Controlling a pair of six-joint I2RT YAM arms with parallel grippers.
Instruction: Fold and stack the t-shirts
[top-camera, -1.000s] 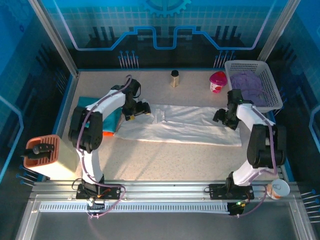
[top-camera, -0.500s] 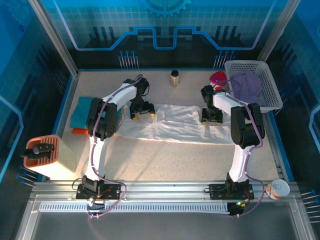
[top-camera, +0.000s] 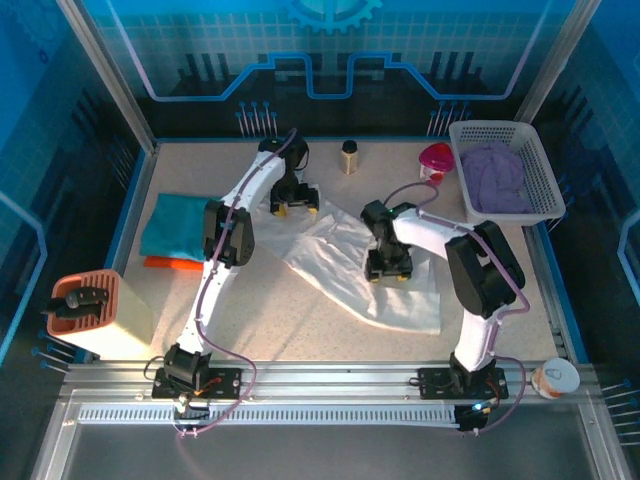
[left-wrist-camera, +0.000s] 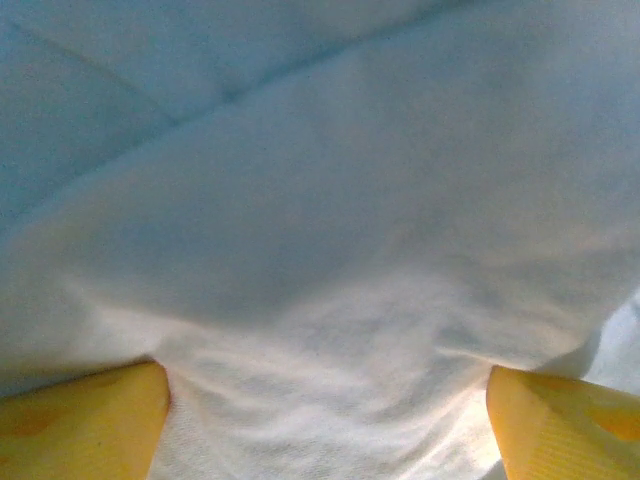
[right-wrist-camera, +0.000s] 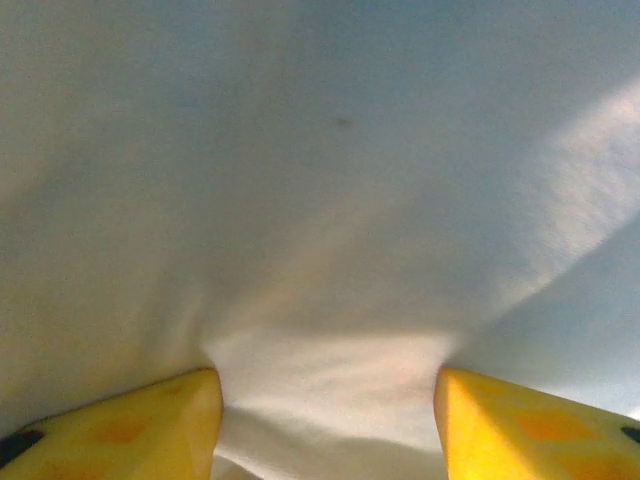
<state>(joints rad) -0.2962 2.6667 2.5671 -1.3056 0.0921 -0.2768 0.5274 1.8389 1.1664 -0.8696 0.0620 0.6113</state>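
Observation:
The white t-shirt (top-camera: 335, 262) lies slantwise across the middle of the table, from the far left down to the near right. My left gripper (top-camera: 295, 204) sits on its far left tip. In the left wrist view, the left gripper (left-wrist-camera: 328, 378) has its yellow fingers (left-wrist-camera: 90, 420) wide apart, with white cloth (left-wrist-camera: 320, 200) wrinkled between them. My right gripper (top-camera: 388, 267) rests on the shirt's middle. The right gripper (right-wrist-camera: 328, 385) is also open, with a band of cloth (right-wrist-camera: 320, 200) spanning its fingers (right-wrist-camera: 520, 425). A folded teal t-shirt (top-camera: 185, 224) lies at the left on an orange one (top-camera: 168, 263).
A white mesh basket (top-camera: 545, 185) holding purple cloth stands at the back right, with a pink cup (top-camera: 436, 162) beside it. A small bottle (top-camera: 349, 156) stands at the back centre. An orange-topped box (top-camera: 88, 312) sits at the near left and a paper cup (top-camera: 556, 378) at the near right.
The right gripper swept left and towards me, and the left moved farther back. The white t-shirt went with them, turning from a wide sideways strip into a shorter slanted one.

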